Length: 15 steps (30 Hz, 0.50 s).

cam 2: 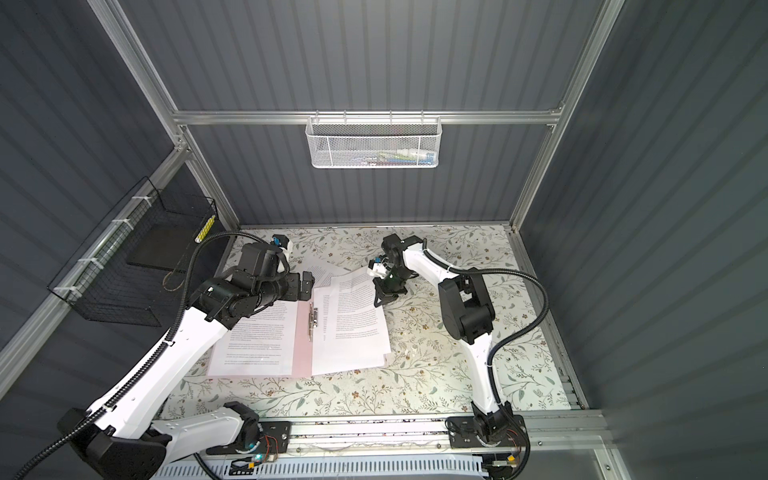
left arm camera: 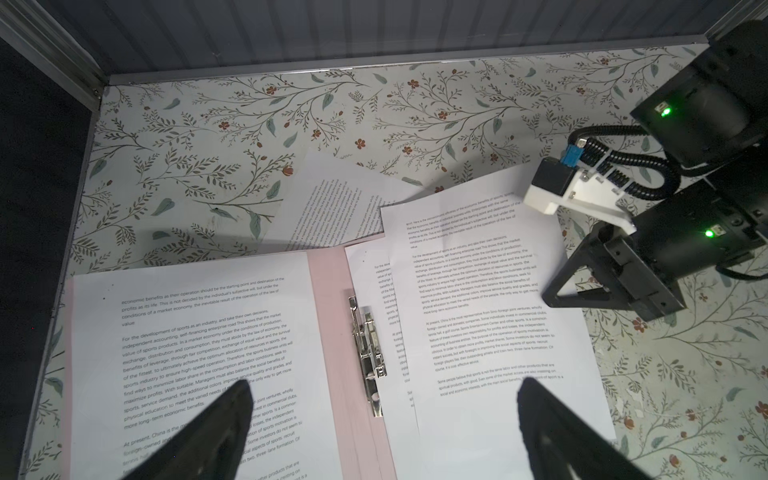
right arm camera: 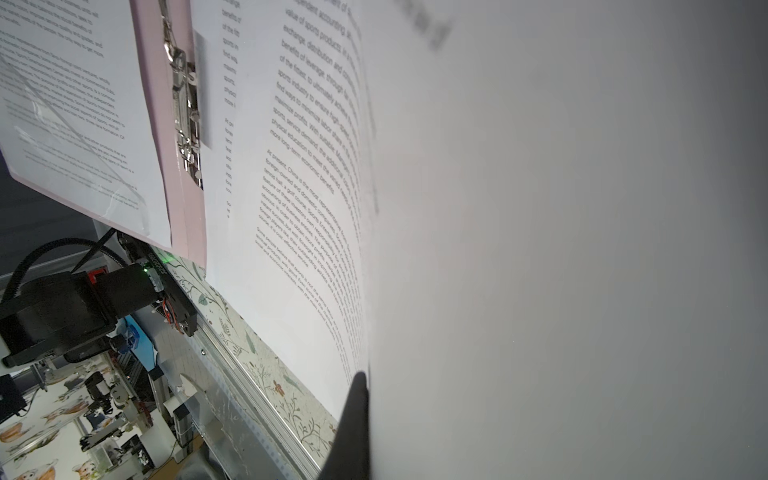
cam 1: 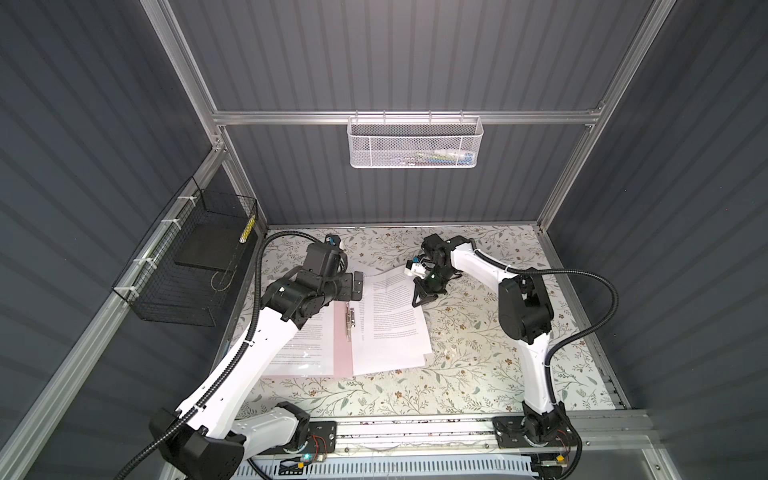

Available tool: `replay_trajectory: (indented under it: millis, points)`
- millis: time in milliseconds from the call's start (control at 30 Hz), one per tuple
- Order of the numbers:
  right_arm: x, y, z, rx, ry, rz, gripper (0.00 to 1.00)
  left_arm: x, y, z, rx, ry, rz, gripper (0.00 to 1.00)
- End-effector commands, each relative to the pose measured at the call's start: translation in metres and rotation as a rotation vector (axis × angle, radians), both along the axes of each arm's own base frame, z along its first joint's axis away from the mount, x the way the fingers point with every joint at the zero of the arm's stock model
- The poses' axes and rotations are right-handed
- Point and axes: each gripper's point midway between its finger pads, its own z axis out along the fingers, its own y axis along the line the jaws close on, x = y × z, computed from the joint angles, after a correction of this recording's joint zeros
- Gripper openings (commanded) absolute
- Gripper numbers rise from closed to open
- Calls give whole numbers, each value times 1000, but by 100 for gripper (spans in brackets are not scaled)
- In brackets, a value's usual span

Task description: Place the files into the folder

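Floral tabletop (cam 1: 478, 353); folder (cam 1: 343, 357) lies open. I have the right gripper (left arm camera: 550, 297) pinched shut on the top sheet (cam 1: 395, 320), likely to square it. The left gripper (left arm camera: 384, 388) hovers wide open and empty.

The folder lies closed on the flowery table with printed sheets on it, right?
Not closed: the left wrist view shows the folder lying open, its metal clip exposed at the spine. It is on the flowery table, printed sheets on it.

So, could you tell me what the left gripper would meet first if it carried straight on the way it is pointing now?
Most likely the metal clip on the spine of the open folder: the left gripper hangs open over it, though depth is unclear.
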Motion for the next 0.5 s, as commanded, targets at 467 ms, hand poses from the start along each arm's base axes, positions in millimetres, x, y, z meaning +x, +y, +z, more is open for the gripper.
replay_trajectory:
  millis: [467]
  points:
    - [-34, 24, -14, 4, 61, 106, 4, -8, -7, -15, -27, 48, -45, 100]
